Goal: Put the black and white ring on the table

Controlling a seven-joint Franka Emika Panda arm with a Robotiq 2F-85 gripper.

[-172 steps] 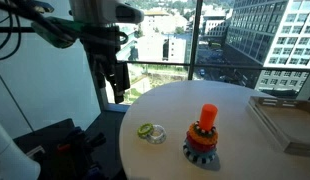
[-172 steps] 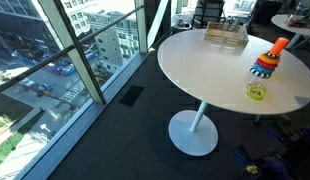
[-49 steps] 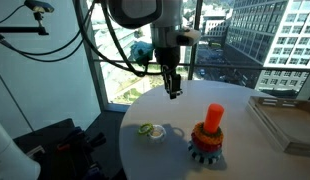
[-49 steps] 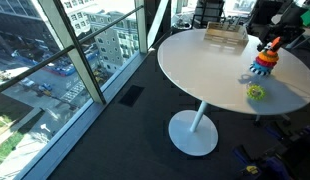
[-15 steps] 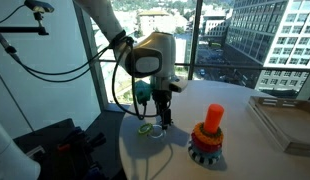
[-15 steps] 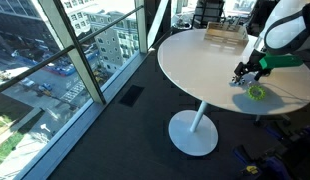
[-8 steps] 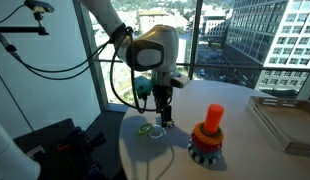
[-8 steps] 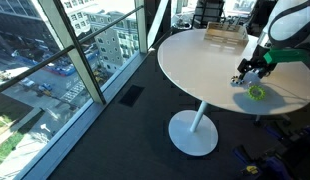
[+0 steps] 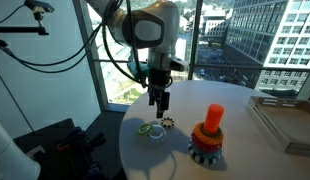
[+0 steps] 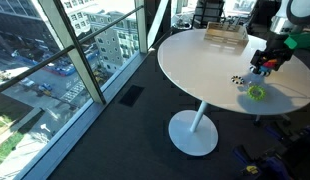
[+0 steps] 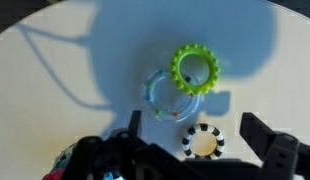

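Note:
The black and white ring (image 9: 167, 125) lies flat on the white table (image 9: 235, 110), alone, beside the yellow-green ring (image 9: 145, 129). It also shows in another exterior view (image 10: 236, 79) and in the wrist view (image 11: 203, 142), between my fingers and below them. My gripper (image 9: 159, 102) hangs open and empty above the ring, raised off the table; it also shows in the wrist view (image 11: 200, 140). In the wrist view the yellow-green ring (image 11: 195, 70) overlaps a clear ring (image 11: 173, 95).
A stacking toy (image 9: 204, 135) with an orange top and dark-blue toothed base stands near the table's front edge. A flat tray (image 9: 285, 118) lies at the far side. The table edge (image 9: 123, 130) runs close to the rings; windows stand behind.
My gripper has risen from the table and opened. The black and white ring now lies free on the table where the gripper was low half a second ago.

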